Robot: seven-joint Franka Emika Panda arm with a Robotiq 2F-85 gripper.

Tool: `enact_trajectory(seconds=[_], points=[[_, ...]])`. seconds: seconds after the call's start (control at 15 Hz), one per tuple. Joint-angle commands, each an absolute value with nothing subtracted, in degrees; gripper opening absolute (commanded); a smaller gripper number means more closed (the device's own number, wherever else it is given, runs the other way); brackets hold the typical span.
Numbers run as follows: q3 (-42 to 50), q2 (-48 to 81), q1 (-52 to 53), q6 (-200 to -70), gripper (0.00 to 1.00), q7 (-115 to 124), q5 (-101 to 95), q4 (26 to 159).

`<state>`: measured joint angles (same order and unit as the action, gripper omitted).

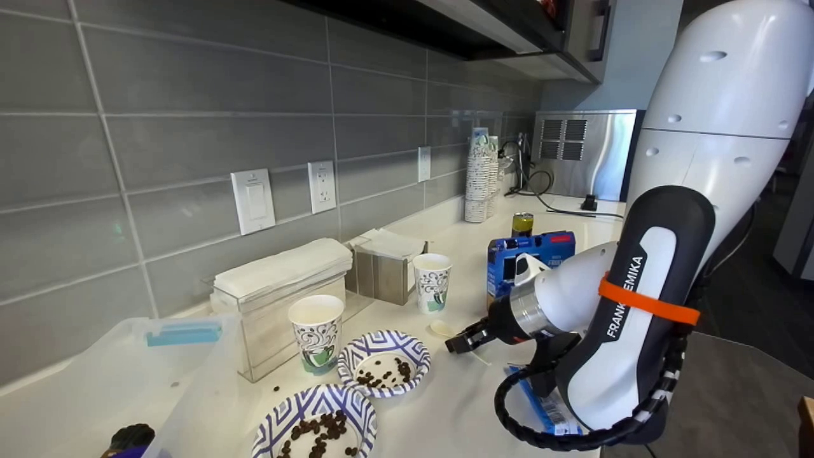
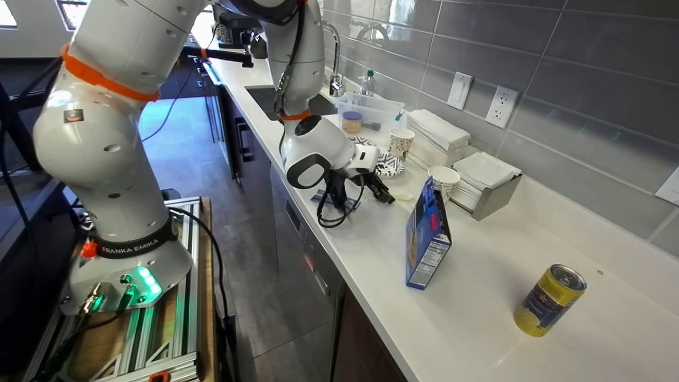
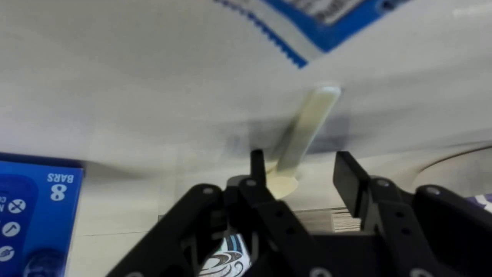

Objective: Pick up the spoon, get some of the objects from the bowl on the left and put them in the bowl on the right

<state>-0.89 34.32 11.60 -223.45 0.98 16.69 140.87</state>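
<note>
Spoon (image 3: 307,132) lies on the desk (image 3: 146,111) just right of centre in the wrist view, between the partly spread jaws of the tool (image 3: 300,157), not yet gripped, presumably straddled so that closing can pinch it for scooping.

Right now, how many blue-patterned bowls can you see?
2. In an exterior view, the nearer bowl is cut off by the bottom edge; the farther bowl stands just behind it, beside a paper cup. Others may be hidden.
</note>
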Motion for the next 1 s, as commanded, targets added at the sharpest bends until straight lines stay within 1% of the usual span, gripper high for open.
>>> enact_trajectory(seconds=[0.0, 0.13, 0.2, 0.27, 0.33, 0.73, 0.93], points=[[-0.9, 36.2, 12.0, -225.0, 0.18, 0.8, 16.5, 139.5], [-0.8, 36.0, 12.1, -224.5, 0.03, 0.6, 16.7, 139.5], [-0.7, 35.8, 12.2, -224.2, 0.00, 0.4, 17.1, 139.6], [-0.6, 35.2, 12.3, -223.9, 0.00, 0.2, 17.2, 139.7], [-0.7, 34.4, 12.2, -223.5, 0.03, 0.2, 17.0, 139.8], [-0.1, 26.8, 13.4, -218.8, 0.03, -2.0, 19.1, 139.9], [1.4, 21.5, 15.5, -212.5, 0.03, -6.3, 22.0, 140.8]])
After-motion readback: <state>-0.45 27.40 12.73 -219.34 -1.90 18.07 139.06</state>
